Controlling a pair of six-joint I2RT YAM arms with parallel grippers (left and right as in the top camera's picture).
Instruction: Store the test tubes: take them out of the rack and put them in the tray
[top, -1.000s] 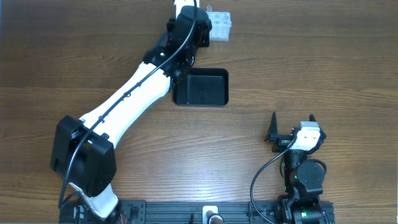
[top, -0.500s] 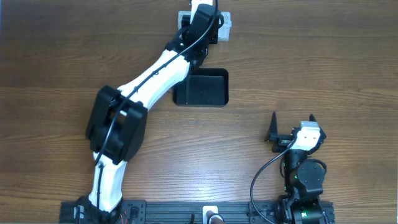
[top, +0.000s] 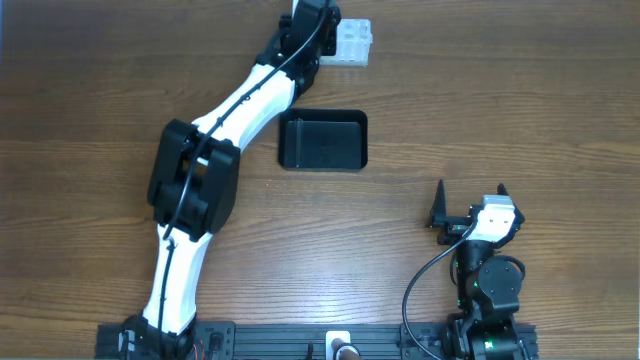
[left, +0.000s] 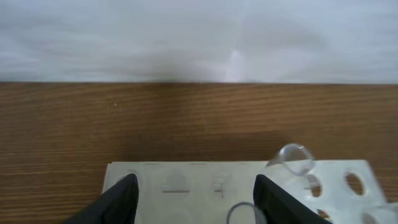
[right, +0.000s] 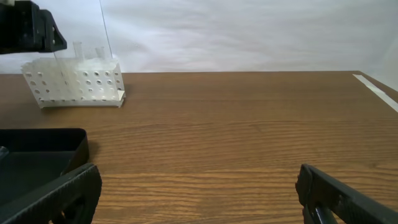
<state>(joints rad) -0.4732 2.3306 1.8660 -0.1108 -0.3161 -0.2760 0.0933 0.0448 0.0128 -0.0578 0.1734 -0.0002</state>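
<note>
Test tube (left: 292, 160) stands in rack (left: 186, 183) beside left fingers (left: 123, 199); fingers spread wide, empty.

Clear glass test tubes (right: 78, 51) are standing upright in a white perforated plastic rack (top: 354, 42); a shallow black rectangular tray (top: 322, 142) is lying near it, apart.

Brown wood-grain table (top: 540, 110) before a plain white wall (right: 249, 31), perhaps fabric.
</note>
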